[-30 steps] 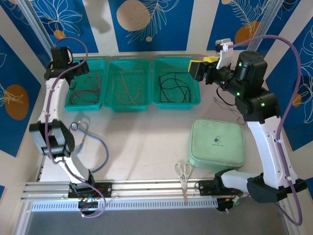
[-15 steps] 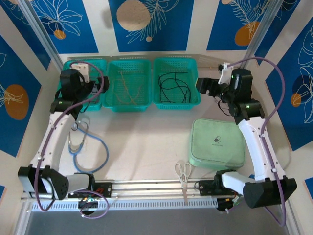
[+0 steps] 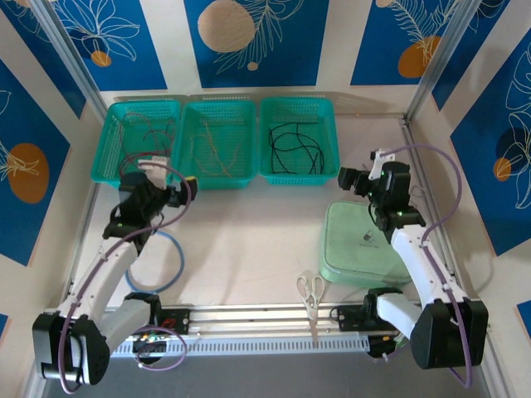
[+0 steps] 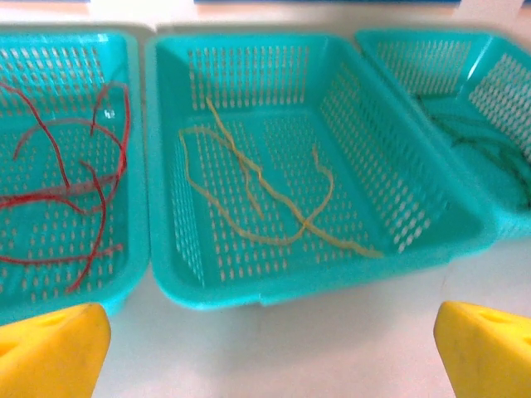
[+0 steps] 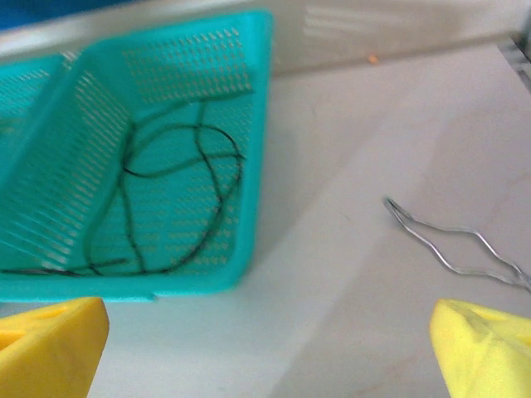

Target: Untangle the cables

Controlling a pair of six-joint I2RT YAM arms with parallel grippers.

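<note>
As you look down from above, the scissors (image 3: 310, 292) lie nearest you on the table (image 3: 249, 224). Their blades point at the near edge and their handles point away. To their left, the blue tube of a stethoscope (image 3: 181, 259) loops out beside your left arm. To their right sits a pale green zipped case (image 3: 353, 249) with rounded corners, and your right arm reaches across its right side.

Farther in, the left gripper (image 3: 187, 191) hangs over bare table just short of the baskets, its jaws spread wide and holding nothing. In its wrist view, one yellow fingertip (image 4: 50, 348) sits in each lower corner, with empty table between them. The right gripper (image 3: 342, 177) stands beyond the case, near the front right corner of the right basket (image 3: 299, 177). It is also spread wide and empty. Its wrist view shows a bent metal wire (image 5: 448, 240) lying on the table to the right of that basket.

Three teal mesh baskets stand side by side along the far edge, with the cables sorted among them:
- **Left basket** (image 3: 112, 124): the red cables (image 4: 66, 207).
- **Middle basket** (image 3: 217, 181): the yellow-tan cables (image 4: 257, 199), which cross one another loosely.
- **Right basket:** the black cables (image 5: 166, 199), lying in open loops.

Neither gripper touches any cable.
</note>
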